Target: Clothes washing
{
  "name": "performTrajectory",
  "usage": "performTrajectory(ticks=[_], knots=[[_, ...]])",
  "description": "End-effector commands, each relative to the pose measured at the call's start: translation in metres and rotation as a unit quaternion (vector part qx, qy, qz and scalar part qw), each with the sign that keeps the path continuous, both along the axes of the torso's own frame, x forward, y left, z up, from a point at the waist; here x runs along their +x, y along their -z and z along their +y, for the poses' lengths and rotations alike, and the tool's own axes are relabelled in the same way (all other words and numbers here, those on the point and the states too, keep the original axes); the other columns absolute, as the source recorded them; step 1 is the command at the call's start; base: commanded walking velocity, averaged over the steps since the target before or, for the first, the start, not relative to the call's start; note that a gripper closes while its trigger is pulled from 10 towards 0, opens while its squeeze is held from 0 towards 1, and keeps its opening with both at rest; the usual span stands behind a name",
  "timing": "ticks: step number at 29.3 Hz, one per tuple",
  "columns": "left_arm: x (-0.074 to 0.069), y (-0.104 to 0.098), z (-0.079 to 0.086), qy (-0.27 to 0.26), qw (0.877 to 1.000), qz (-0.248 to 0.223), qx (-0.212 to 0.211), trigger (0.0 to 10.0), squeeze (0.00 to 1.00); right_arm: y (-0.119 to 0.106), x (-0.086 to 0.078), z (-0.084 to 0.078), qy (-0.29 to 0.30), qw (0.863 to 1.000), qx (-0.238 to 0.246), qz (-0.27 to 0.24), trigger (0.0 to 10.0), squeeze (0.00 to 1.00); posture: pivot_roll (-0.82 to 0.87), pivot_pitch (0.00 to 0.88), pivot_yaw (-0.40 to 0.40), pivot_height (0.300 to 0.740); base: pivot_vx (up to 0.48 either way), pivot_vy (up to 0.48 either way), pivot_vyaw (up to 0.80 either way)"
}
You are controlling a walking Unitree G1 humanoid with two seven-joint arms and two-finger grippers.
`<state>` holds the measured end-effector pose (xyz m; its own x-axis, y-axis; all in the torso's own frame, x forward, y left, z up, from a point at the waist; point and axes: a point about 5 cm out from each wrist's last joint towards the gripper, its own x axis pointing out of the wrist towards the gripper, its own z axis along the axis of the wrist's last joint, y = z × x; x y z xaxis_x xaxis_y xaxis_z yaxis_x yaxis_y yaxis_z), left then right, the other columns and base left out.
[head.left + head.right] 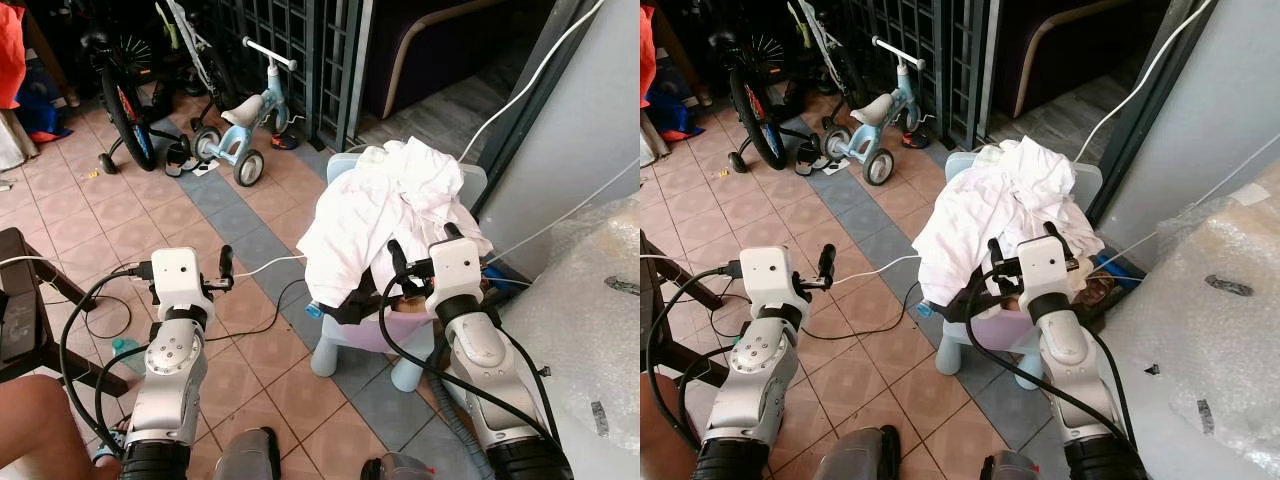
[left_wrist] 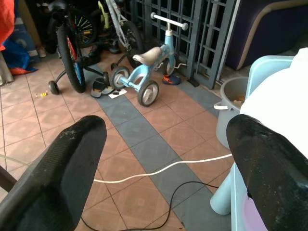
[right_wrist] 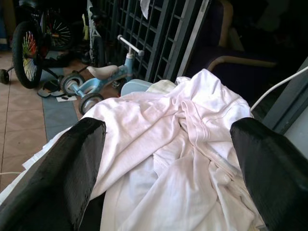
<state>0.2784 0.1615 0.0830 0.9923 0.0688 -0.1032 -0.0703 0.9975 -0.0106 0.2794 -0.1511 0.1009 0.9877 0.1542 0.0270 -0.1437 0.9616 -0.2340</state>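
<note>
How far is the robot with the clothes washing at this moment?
Nothing looks done yet: the white clothes lie piled on the small blue chair. In hand: the right gripper is at the pile's near edge with fingers open, gripping nothing, and the left gripper hangs open over the tiled floor. Left: grasping the clothes, lifting them off and washing them.

I can't see the chair [image 1: 345, 350] seat; the white clothes [image 1: 385, 215] cover it. A dark item [image 1: 350, 308] under them is unidentifiable. The bucket [image 2: 230, 103] is partly behind the chair. The bike [image 1: 125, 95] is cut off at the top.
</note>
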Motion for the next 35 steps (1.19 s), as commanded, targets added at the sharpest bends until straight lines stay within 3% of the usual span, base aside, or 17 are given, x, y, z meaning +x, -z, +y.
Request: performTrajectory(ticks=[1,11,35], knots=[[0.002,-0.004,-0.002,0.006,1.000,-0.003,-0.003,10.0,0.00,-0.002,0.003,0.002,-0.005,1.000,0.002,0.004,10.0,0.00,-0.01,0.121,0.005,0.740,0.000,0.000,0.00],[0.002,-0.003,-0.004,0.017,1.000,0.011,0.002,10.0,0.00,0.025,0.004,0.012,-0.027,0.996,-0.016,0.088,10.0,0.00,0.01,0.128,0.026,0.740,0.180,0.000,0.00],[0.004,0.000,-0.002,0.033,0.999,0.029,0.026,10.0,0.00,0.034,0.009,0.016,-0.023,0.993,-0.034,0.115,10.0,0.00,0.03,0.120,0.036,0.740,0.319,0.000,0.00]])
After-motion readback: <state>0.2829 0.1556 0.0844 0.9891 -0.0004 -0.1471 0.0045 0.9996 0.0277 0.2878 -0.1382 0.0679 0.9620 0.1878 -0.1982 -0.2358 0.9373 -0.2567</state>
